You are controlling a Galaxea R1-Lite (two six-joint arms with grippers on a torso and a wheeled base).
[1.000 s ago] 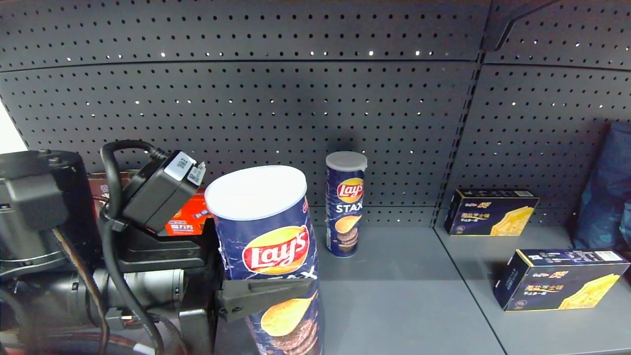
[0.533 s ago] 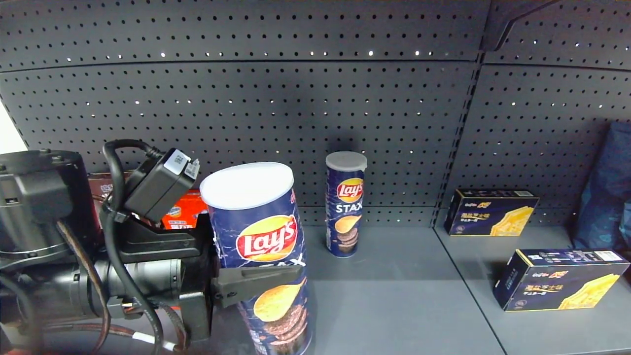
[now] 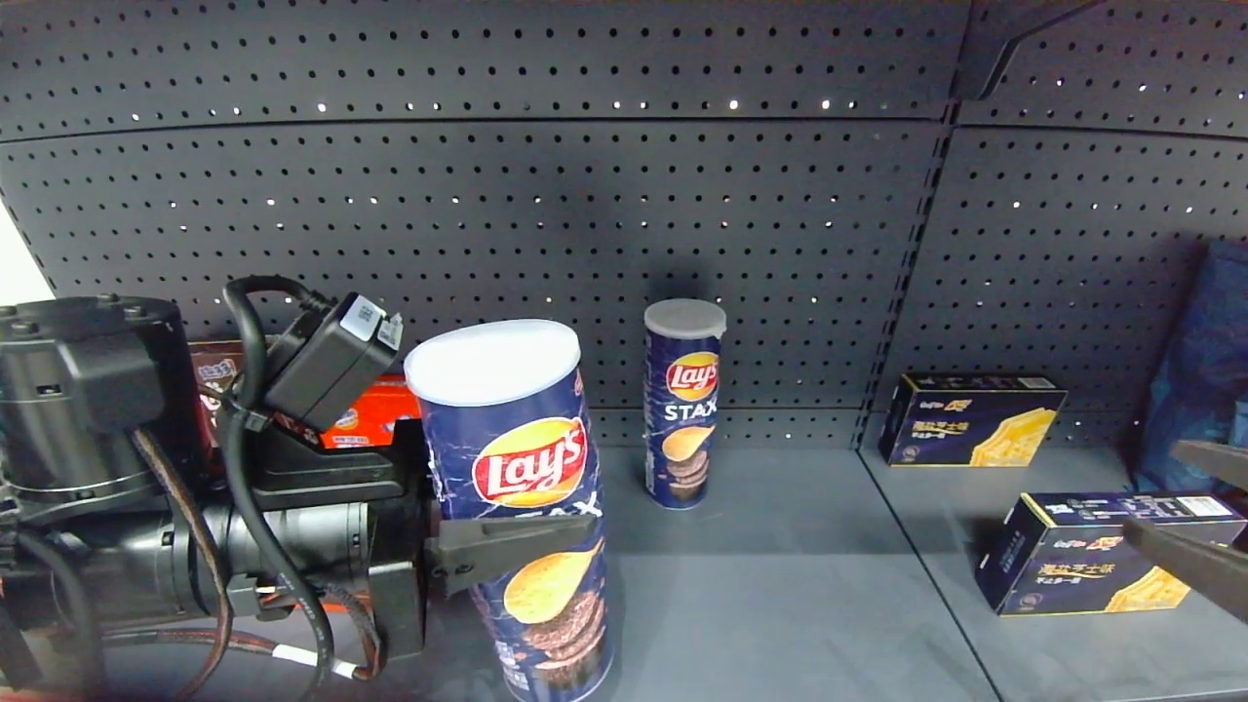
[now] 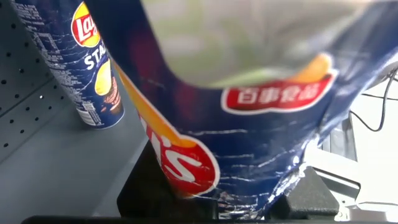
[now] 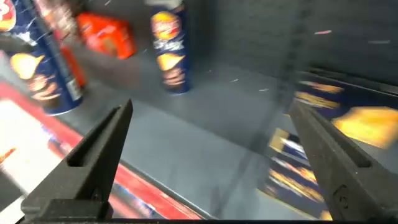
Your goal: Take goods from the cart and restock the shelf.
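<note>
Chip can (image 3: 526, 468) clamped in left hand (image 3: 546, 531); right wrist view shows right hand (image 5: 210, 113) spread wide.

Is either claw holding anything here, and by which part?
The left claw grips the near chip can around its mid-body, upright. The right claw is open and holds nothing.

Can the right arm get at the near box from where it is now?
Probably yes: the right gripper hangs open by the near box, with nothing between them; the far box sits apart, behind.
</note>
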